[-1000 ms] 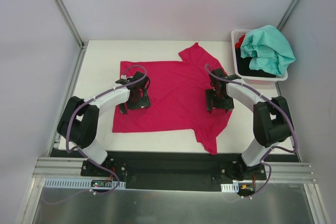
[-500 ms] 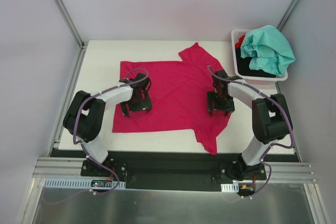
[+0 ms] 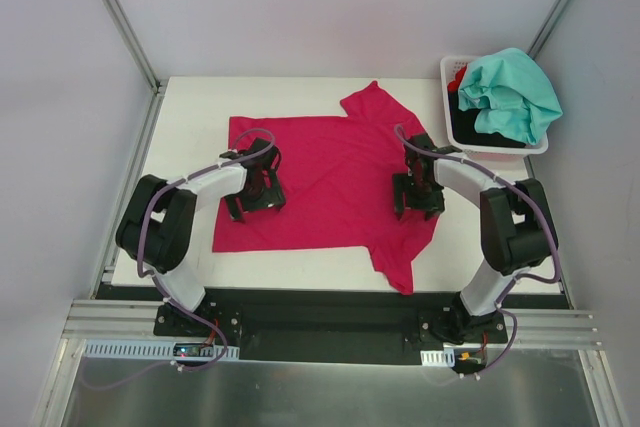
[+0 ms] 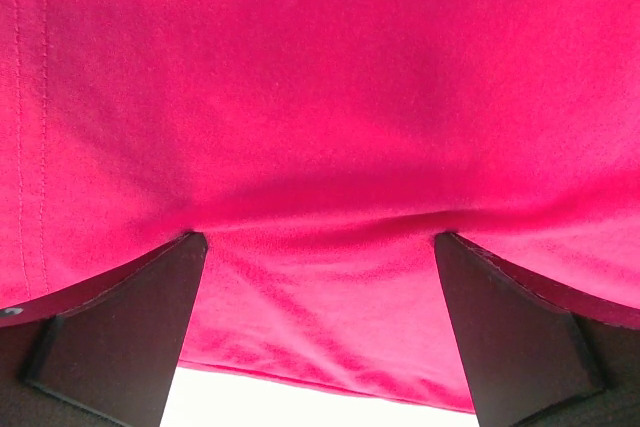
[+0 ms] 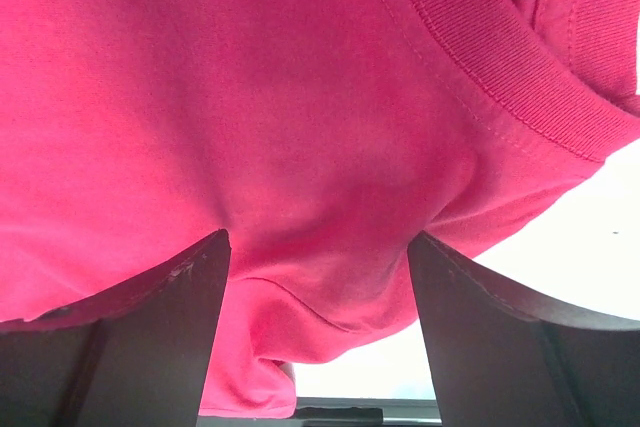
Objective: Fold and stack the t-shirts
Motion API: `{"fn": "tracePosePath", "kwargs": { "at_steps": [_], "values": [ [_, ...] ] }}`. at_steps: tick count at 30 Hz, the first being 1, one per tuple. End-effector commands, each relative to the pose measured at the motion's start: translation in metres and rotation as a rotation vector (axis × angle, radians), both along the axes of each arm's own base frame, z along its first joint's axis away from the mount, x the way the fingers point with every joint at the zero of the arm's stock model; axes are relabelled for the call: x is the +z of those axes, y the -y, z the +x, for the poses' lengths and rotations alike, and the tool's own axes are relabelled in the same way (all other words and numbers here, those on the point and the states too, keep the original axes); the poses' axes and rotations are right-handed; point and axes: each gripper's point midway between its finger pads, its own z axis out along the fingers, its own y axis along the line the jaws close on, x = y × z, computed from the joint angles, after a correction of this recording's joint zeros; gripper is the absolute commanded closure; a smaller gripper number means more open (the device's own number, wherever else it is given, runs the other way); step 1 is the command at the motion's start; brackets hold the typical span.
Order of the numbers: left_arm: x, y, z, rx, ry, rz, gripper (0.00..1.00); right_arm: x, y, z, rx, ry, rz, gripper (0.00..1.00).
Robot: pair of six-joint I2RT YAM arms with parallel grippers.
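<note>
A magenta-pink t-shirt [image 3: 330, 172] is spread flat at the centre of the white counter [image 3: 190, 107], turned sideways: its hem is laid toward 9 o'clock and its neck toward 3 o'clock, with one sleeve pointed to 12 o'clock and the other to 6 o'clock.

The left end effector [image 3: 255, 187] is set down on the shirt's 9 o'clock part. In the left wrist view its fingers [image 4: 130, 327] are seen spread wide and pressed onto the cloth, which is slightly ridged between them but not pinched.

The right end effector [image 3: 418, 192] is placed on the 3 o'clock part, just beside the ribbed neckband [image 5: 500, 57]. Its fingers [image 5: 150, 337] are likewise held apart, with a shallow fold of pink cloth between them; nothing is clamped.

At 2 o'clock, in the far corner, a white basket [image 3: 447, 72] is found. A teal-mint shirt [image 3: 510, 92] is heaped over its top, and black [image 3: 470, 127] and red [image 3: 458, 79] cloth is seen beneath it.
</note>
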Motion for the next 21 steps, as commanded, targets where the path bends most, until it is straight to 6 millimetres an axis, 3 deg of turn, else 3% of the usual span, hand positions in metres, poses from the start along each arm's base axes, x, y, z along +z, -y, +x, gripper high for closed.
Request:
{"fn": "tracePosePath", "kwargs": {
  "at_steps": [1,15,21],
  "values": [
    [-0.002,-0.013,0.008,0.038,0.023,0.024,0.01,0.024,-0.009,0.015,0.006,0.09,0.055,0.25],
    [0.005,-0.01,0.031,0.039,0.057,-0.033,0.01,0.049,-0.025,0.034,0.025,0.183,0.141,0.25],
    [0.039,0.011,0.044,0.014,0.125,-0.144,0.01,0.074,-0.033,0.047,0.032,0.22,0.168,0.25]
  ]
}}
